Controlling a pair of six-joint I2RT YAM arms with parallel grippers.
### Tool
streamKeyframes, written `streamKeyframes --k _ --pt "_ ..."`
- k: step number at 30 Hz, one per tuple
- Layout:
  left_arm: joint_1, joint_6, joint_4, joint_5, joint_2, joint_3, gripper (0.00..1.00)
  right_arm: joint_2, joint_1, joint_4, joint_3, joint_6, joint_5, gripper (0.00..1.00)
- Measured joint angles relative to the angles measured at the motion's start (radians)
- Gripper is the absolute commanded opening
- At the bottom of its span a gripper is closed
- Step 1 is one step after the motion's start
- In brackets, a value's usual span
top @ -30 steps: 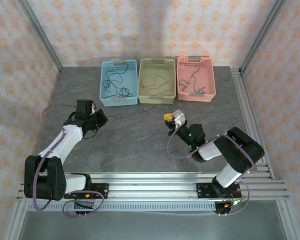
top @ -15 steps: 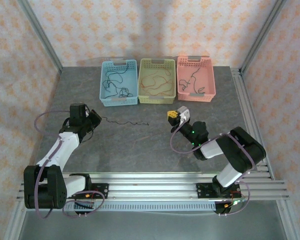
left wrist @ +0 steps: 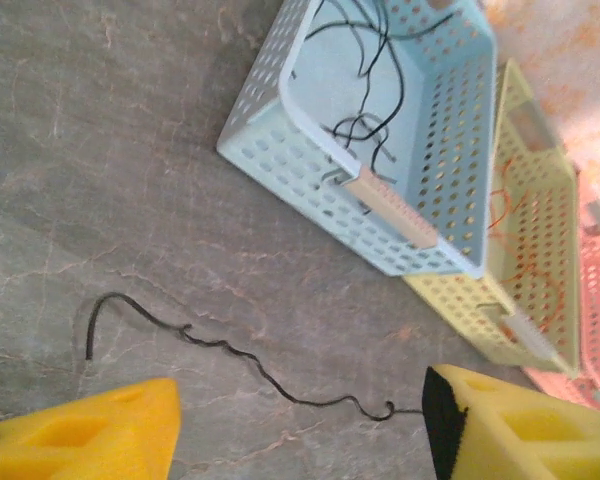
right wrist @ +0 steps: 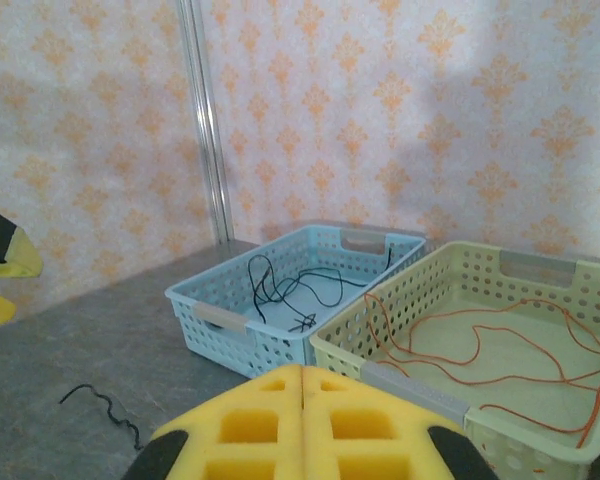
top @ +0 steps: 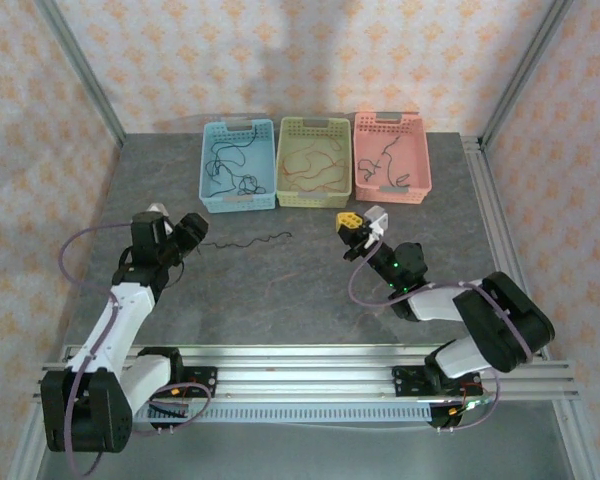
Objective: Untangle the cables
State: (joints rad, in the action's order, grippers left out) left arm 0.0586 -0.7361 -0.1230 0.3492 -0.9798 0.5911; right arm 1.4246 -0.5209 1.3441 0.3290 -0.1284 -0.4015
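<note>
A thin black cable (top: 245, 241) lies stretched and wavy on the grey table. In the left wrist view this cable (left wrist: 259, 371) runs between the yellow fingers of my open left gripper (left wrist: 300, 432), one end reaching the right finger's black pad. From above, my left gripper (top: 193, 236) sits at the cable's left end. My right gripper (top: 348, 221) is raised mid-table, its yellow fingers pressed together (right wrist: 302, 420) with nothing between them. More cables lie in the baskets: black ones (right wrist: 290, 285) in the blue basket, orange-red ones (right wrist: 480, 345) in the green basket, dark ones (top: 385, 160) in the pink basket.
Three baskets stand in a row at the back: blue (top: 208, 190), green (top: 313, 203), pink (top: 421, 175). Metal frame posts and patterned walls close in the table. Aluminium rails (top: 300, 365) run along the near edge and the right side.
My left gripper has opened and let go of the black cable, which now lies loose on the table. The left arm has drawn back leftward; the right arm has shifted slightly right.
</note>
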Motion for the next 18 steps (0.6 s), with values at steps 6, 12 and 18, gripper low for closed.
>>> streamKeyframes --k 6,12,18 --pt "0.000 0.001 0.001 -0.025 0.026 -0.029 0.68 -0.072 0.000 -0.106 0.029 0.013 0.002 0.00" --pt "0.000 0.002 0.001 -0.025 0.004 -0.029 0.68 -0.015 -0.003 -0.352 0.210 0.078 -0.016 0.27" --pt "0.000 0.003 0.001 -0.051 0.005 -0.029 0.68 0.206 -0.045 -0.653 0.469 0.089 -0.063 0.48"
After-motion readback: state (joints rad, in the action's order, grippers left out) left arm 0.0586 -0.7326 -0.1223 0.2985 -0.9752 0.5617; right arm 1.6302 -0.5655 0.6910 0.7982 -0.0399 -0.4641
